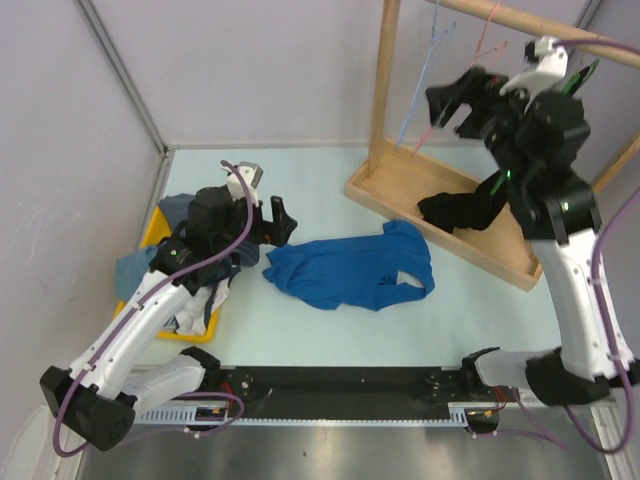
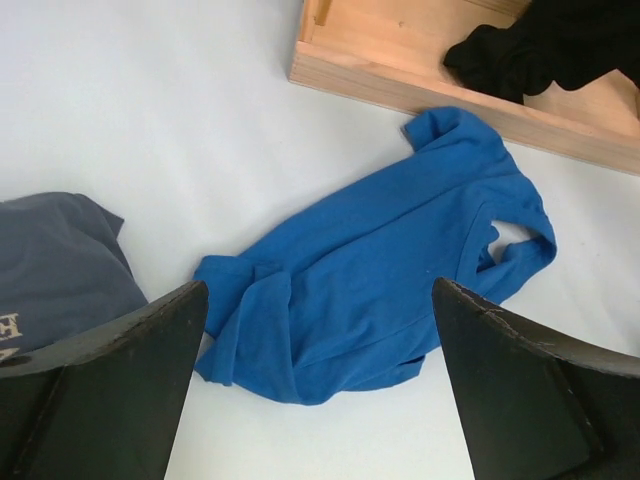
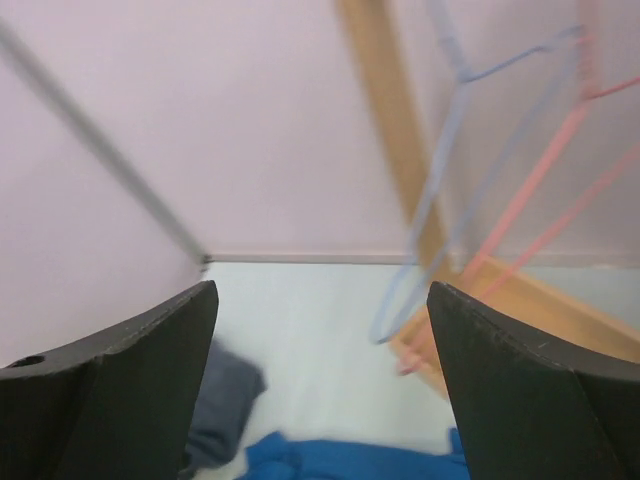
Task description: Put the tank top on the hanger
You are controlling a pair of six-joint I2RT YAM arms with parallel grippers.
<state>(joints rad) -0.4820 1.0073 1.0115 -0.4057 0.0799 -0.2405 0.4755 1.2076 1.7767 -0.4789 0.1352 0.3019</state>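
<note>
Top external view: nearest the arm bases, the left gripper point(image 1: 282, 222) is found well above the table point(image 1: 300, 175), just beside a yellow bin point(image 1: 152, 228) of clothes, with its jaws spread wide and nothing held. This is borne out in the left wrist view, where only table and cloth are seen between the fingers. A grey shirt point(image 2: 55, 265) is noted at the left edge of that view. The tank top point(image 1: 350, 268) is lying crumpled on the table, directly ahead of the left gripper and close to it. Its long axis runs across the table from the bunched hem near that gripper to the strap end, which lies just short of the wooden rack point(image 1: 400, 190). A black cloth point(image 1: 460, 210) is draped in the rack's base. Farther back and higher, the right gripper point(image 1: 452, 100) is raised to the rail point(image 1: 520, 22). In its own wrist view the jaws are parted and empty. The pink hanger point(image 3: 522, 192) is hanging from the rail, ahead and to the right in that view, beside a light blue hanger point(image 3: 440, 150), and is not touched. The garment is judged to be the left arm's to lift, since the right arm is well apart from it. The strap end would have to be carried toward the rack to meet the hanger.
</note>
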